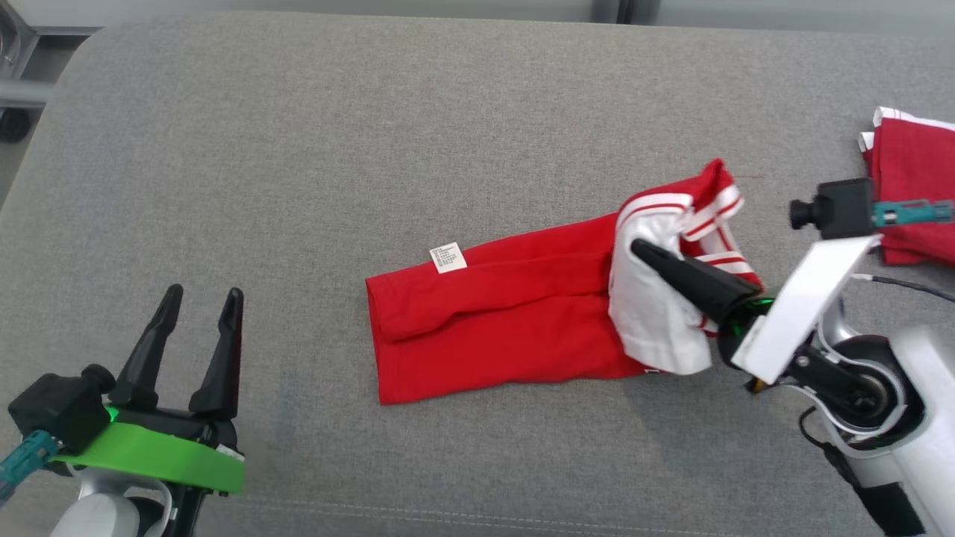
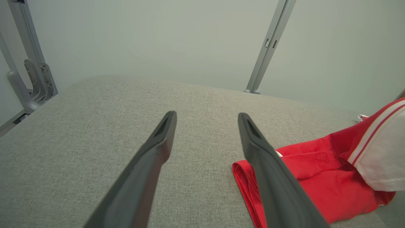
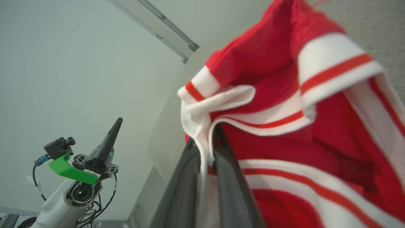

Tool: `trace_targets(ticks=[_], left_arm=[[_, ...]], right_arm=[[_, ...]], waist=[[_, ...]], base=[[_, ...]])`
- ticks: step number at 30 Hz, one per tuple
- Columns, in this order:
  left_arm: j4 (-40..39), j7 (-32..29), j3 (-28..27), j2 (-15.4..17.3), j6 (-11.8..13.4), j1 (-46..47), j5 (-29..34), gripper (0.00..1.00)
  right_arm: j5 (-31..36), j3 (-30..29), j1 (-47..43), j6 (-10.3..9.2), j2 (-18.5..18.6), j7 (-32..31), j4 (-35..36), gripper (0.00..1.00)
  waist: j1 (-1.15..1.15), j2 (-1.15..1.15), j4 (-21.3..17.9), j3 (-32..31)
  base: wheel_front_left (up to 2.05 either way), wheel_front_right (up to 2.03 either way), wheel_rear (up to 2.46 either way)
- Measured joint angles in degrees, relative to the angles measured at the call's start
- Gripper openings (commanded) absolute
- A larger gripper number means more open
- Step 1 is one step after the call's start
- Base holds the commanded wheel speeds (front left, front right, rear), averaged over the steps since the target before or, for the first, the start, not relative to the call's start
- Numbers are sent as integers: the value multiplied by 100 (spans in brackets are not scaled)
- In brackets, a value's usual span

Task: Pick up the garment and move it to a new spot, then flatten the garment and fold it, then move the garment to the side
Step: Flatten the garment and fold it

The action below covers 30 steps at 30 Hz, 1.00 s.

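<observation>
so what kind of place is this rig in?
Probably a lab test cell, not a home: a grey fabric-padded work surface, bare metal frame posts against plain pale wall panels, a red garment on the surface and a second red garment near its edge.

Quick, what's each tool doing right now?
Left tool: open, holding nothing.
Right tool: shut on the red and white garment.

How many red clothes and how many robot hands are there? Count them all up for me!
Red garments: 2 (held garment, second garment)
Grippers: 2 (left gripper, right gripper)
White label: 1
Total: 5
</observation>
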<state>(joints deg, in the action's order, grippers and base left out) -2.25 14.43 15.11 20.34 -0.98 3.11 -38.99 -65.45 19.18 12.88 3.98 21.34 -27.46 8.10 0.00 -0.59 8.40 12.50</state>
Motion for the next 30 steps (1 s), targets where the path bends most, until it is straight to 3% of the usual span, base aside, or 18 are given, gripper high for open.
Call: trace_targets(ticks=[7,13,14,16,17,18,19,24,30], left_arm=[[34,0,211,-83,-212,65,93,100],[172,0,342,-161,-304,118,96,100],[188,0,343,-169,-305,135,96,100],[221,0,319,-202,-305,169,96,100],[258,0,310,-219,-305,172,100,100],[311,0,277,-235,-305,172,114,100],[354,0,243,-243,-305,169,118,100],[390,0,131,-218,-305,157,120,100],[341,0,-156,-87,-305,154,145,100]], right_arm=[[641,877,605,-316,-703,-138,-90,0],[1292,1308,950,-566,-923,-186,-646,3],[1352,1367,1004,-567,-972,-185,-719,16],[1404,1508,1125,-566,-1106,-186,-862,13],[1433,1593,1184,-558,-1194,-185,-932,36],[1479,1696,1253,-549,-1292,-185,-1016,48],[1528,1788,1321,-536,-1393,-185,-1078,100],[1560,2180,1673,-377,-1945,-224,-1098,100],[1304,2022,1864,-219,-1839,151,-702,100]], waist=[[0,0,204,126],[0,0,471,234],[0,0,518,250],[0,0,609,278],[0,0,649,289],[0,0,684,296],[0,0,710,297],[0,0,654,268],[0,0,437,280]], base=[[0,0,0],[0,0,0],[0,0,0],[0,0,0],[0,0,0],[0,0,0],[0,0,0],[0,0,0],[0,0,0]])
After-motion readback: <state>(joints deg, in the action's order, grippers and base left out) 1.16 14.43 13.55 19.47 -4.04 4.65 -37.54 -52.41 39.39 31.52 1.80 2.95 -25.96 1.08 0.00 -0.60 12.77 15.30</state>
